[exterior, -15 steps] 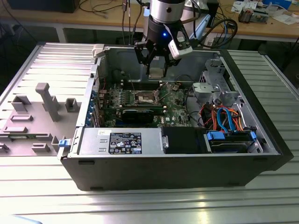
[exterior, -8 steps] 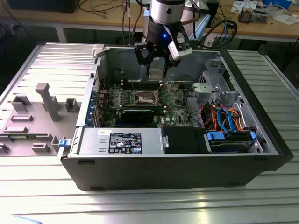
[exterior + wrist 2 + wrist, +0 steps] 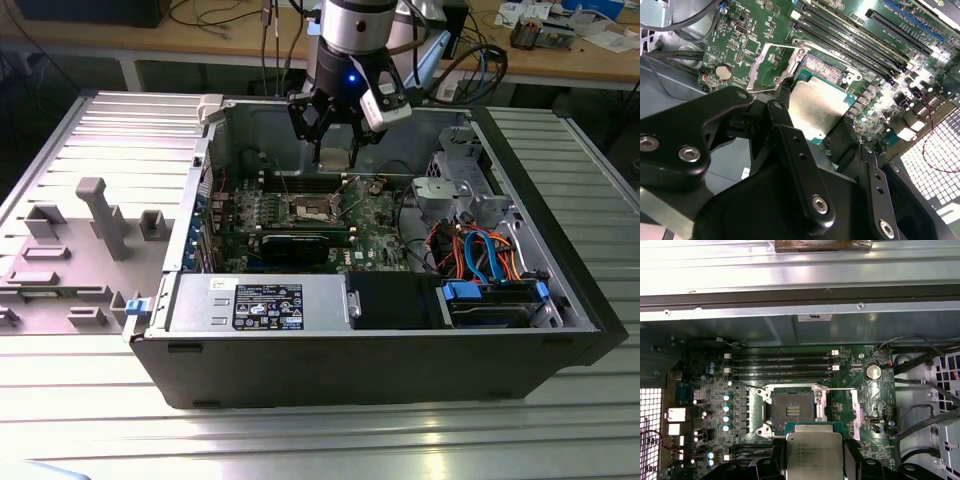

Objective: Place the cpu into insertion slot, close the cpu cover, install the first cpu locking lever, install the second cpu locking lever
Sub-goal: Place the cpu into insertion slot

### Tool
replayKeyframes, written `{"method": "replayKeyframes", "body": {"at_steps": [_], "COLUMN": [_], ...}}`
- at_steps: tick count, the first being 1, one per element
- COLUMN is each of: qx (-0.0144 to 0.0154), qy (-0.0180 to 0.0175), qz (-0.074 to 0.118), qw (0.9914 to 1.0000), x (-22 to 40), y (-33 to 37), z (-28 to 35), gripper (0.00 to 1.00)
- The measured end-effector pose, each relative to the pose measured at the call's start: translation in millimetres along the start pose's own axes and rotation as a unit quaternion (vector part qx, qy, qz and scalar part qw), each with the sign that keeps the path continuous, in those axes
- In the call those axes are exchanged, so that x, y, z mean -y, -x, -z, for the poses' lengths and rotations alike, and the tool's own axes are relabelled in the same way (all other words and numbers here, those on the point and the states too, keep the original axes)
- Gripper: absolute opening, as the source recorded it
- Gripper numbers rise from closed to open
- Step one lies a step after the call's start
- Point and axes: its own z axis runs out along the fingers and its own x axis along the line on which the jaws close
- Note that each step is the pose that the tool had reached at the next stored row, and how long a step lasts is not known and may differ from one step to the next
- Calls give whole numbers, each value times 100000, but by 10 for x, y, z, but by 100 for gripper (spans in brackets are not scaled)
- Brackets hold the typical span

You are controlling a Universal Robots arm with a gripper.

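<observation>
My pincer [image 3: 813, 451], clamped on the cpu [image 3: 812, 462], hangs above the motherboard [image 3: 850, 370], near the empty insertion slot [image 3: 792, 410]. The cpu cover [image 3: 858, 410] lies open beside it. By my judgement, all four steps remain.

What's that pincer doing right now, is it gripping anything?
The pincer is closed on the cpu, which is not yet in the insertion slot.

light: bright, even; glare: cpu [image 3: 816, 107] top; shadow: case [image 3: 300, 372] interior dim
</observation>
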Motion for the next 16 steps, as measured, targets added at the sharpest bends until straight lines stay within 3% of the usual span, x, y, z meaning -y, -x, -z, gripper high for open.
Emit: {"method": "replayKeyframes", "body": {"at_steps": [16], "qx": [0], "qy": [0], "qz": [-2], "qw": [100000], "x": [30], "y": [1], "z": [-44], "gripper": [55]}}
